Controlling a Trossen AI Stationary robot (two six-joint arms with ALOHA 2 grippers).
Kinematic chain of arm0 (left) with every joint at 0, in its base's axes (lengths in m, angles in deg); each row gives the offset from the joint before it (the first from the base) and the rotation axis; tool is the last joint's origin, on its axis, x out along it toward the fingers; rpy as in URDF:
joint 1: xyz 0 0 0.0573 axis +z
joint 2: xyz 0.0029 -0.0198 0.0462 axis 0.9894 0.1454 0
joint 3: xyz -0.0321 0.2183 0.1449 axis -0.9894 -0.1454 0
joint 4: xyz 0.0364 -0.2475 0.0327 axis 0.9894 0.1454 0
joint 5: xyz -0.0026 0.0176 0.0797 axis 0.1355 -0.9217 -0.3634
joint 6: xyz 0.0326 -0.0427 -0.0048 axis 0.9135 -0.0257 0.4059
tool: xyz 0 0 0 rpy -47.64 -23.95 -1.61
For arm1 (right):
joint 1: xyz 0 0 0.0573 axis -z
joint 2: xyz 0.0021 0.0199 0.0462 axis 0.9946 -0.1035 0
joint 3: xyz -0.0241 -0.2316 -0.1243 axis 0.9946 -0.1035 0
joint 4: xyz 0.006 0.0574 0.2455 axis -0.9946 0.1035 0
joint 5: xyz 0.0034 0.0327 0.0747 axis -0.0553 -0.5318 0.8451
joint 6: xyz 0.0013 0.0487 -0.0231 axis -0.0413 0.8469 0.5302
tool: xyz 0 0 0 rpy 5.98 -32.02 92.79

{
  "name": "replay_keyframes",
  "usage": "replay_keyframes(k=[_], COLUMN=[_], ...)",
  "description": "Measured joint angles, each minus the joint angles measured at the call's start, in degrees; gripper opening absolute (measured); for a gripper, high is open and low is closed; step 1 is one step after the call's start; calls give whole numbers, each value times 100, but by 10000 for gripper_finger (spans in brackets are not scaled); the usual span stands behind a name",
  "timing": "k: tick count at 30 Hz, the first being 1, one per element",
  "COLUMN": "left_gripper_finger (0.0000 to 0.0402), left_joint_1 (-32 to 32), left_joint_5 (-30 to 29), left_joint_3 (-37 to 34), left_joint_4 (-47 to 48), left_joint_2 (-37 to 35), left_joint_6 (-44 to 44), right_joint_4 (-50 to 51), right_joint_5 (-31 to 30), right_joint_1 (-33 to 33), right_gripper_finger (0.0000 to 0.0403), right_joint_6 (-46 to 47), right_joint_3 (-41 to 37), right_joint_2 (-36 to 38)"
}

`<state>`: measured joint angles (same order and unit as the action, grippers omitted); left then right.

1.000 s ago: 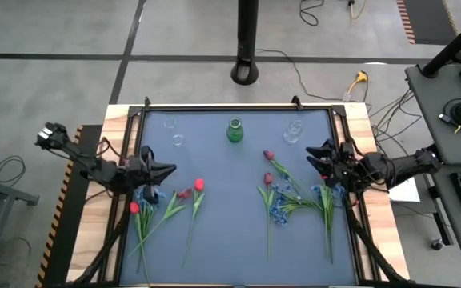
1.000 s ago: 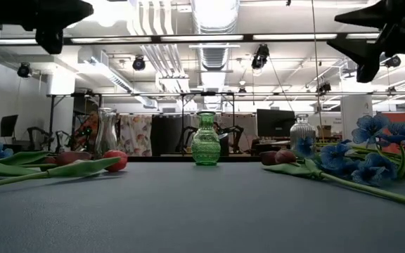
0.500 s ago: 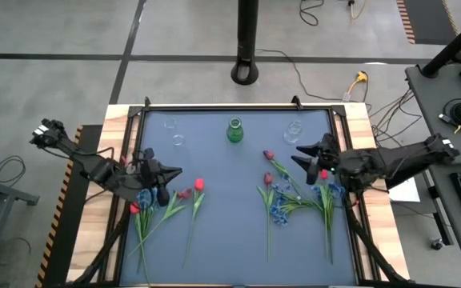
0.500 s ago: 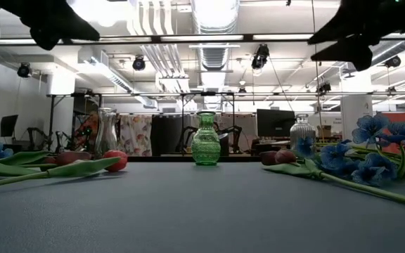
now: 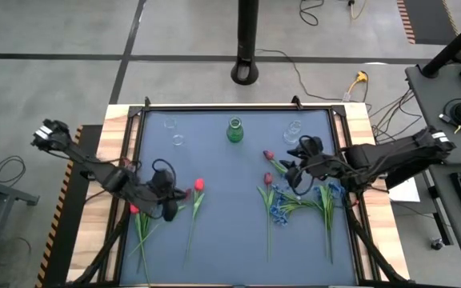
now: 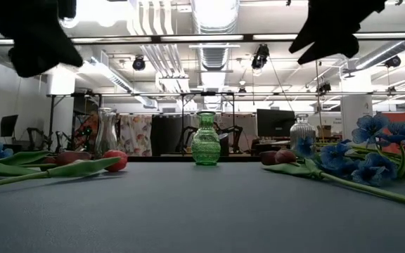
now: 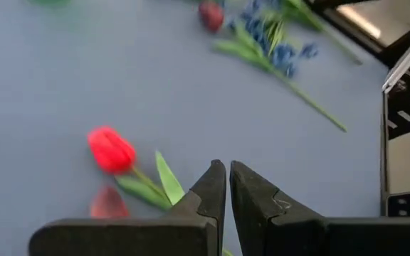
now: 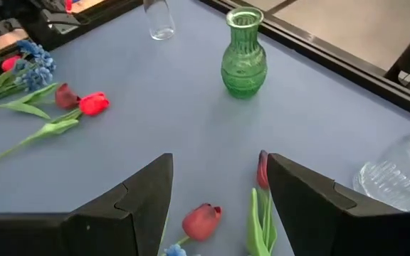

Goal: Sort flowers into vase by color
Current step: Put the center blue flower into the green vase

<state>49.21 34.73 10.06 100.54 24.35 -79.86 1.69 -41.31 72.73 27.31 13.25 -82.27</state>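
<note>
High view showed the left gripper point(image 5: 169, 203) over the mat point(image 5: 230, 240) at about 8 o'clock, fingers point(image 7: 216, 186) pinched together on nothing, just beside a red tulip point(image 5: 199, 185). Right gripper point(image 5: 294, 170) sat at 3 o'clock, fingers point(image 8: 144, 186) half open, above maroon tulips point(image 5: 268, 155). Blue sprigs point(image 5: 278, 211) lay at 5 o'clock. Green vase point(image 5: 234, 130) stood at 12 o'clock, between two clear vases point(image 5: 178, 139), holding no flowers.

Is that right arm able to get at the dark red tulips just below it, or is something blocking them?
Probably yes. The right gripper hangs open above the two dark red tulips, and the wrist view shows bare mat around their heads. Only the blue sprigs crowd the stems further down.
</note>
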Motion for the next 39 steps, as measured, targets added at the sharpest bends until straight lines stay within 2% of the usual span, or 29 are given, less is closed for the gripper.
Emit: replay_keyframes(k=[5, 9, 15, 18, 27, 34, 36, 39], left_gripper_finger=[6, 6, 6, 6, 6, 6, 6, 6], left_joint_1=[0, 0, 0, 0, 0, -13, -13, 0], left_joint_5=[652, 1234, 1163, 1040, 902, 895, 888, 818], left_joint_3=[380, 871, 1833, 2240, 2578, 2582, 2582, 2582], left_joint_4=[76, 439, 1519, 1898, 2054, 2035, 2033, 2009], left_joint_2=[1021, 1876, 2822, 3123, 3376, 3352, 3350, 3350], left_joint_6=[-912, -1106, -1095, -967, -516, -388, -290, -208], right_joint_4=[253, 366, 374, 410, 952, 1788, 1944, 2124], right_joint_5=[135, 140, 154, 473, 988, 1632, 1929, 2643], right_joint_1=[-1, -2, -2, 13, 96, 125, 122, 123], right_gripper_finger=[219, 219, 219, 219, 219, 219, 219, 219], right_joint_6=[-138, -197, -65, 279, 977, 1415, 1270, 462], right_joint_3=[265, 372, 322, 216, 181, 181, 181, 180], right_joint_2=[-275, -370, -377, -581, -1434, -1503, -1470, -1449])
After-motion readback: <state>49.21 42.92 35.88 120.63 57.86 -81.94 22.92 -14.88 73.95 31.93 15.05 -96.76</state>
